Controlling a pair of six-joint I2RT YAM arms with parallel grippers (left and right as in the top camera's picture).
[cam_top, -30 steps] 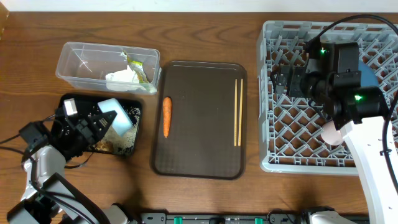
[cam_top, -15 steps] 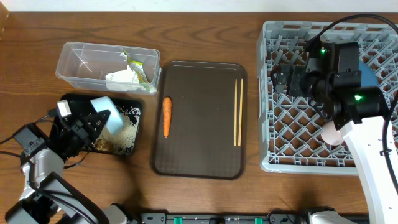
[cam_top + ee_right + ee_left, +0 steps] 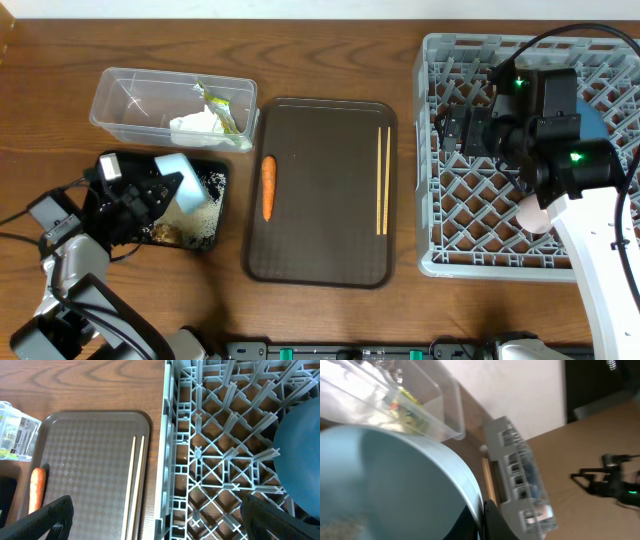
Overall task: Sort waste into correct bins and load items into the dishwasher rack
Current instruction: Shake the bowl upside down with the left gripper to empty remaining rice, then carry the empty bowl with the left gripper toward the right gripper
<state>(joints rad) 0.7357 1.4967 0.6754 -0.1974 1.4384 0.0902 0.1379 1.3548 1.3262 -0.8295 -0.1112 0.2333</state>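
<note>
My left gripper [image 3: 162,190] is shut on the rim of the small light blue cup [image 3: 190,188], holding it tilted over the black tray [image 3: 112,162]. In the left wrist view the cup [image 3: 395,485] fills the left side, its rim pinched by my fingers [image 3: 492,522]. White rice [image 3: 203,216] and a brown lump [image 3: 165,235] lie in the black tray. The carrot [image 3: 268,187] and chopsticks [image 3: 382,180] lie on the brown serving tray [image 3: 320,230]. My right gripper [image 3: 160,520] hangs open over the left edge of the dishwasher rack [image 3: 470,250], holding nothing.
The clear tub [image 3: 130,95] at the back left holds white tissue [image 3: 195,128] and a yellow-green wrapper [image 3: 225,110]. In the rack are the blue plate [image 3: 592,120] and the pink cup [image 3: 530,212]. The right wrist view shows chopsticks [image 3: 135,485] and carrot [image 3: 37,490].
My left gripper swung the blue cup left over the black tray, then back a little to the right. The right arm has stayed still.
</note>
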